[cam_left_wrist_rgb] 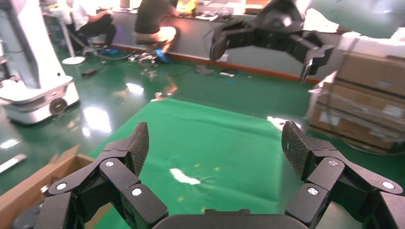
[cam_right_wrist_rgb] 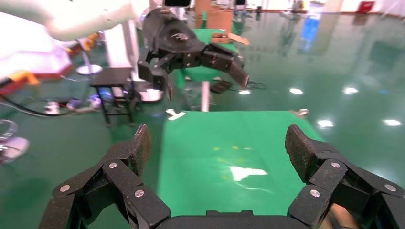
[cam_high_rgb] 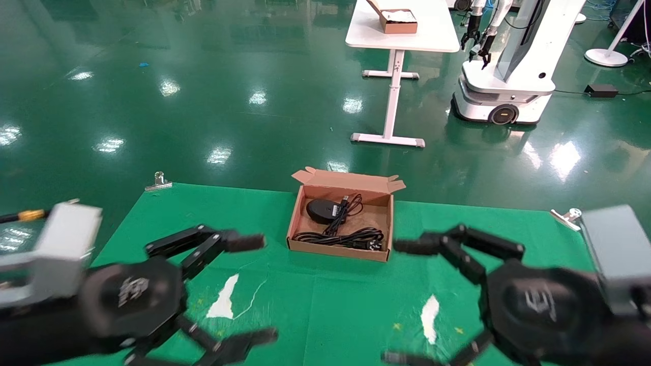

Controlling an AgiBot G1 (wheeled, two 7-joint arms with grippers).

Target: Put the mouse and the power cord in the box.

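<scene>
The brown cardboard box [cam_high_rgb: 299,213] stands at the far middle of the green mat, flaps up along its far edge. Inside it lie the black mouse [cam_high_rgb: 321,210] with its thin cable, and nearer me the coiled power cord [cam_high_rgb: 341,237] with its plug [cam_high_rgb: 375,246]. My left gripper [cam_high_rgb: 254,290] hovers open at the near left, empty, jaws wide apart. My right gripper [cam_high_rgb: 396,300] hovers open at the near right, likewise empty. A corner of the box [cam_left_wrist_rgb: 28,183] shows in the left wrist view. Each wrist view shows the other gripper across the mat.
White worn patches [cam_high_rgb: 224,300] [cam_high_rgb: 430,315] mark the green mat [cam_high_rgb: 330,305]. Metal clips [cam_high_rgb: 158,181] [cam_high_rgb: 567,216] hold its far corners. Beyond stand a white table [cam_high_rgb: 402,35] with a small reddish box [cam_high_rgb: 398,21] and another white robot [cam_high_rgb: 508,66].
</scene>
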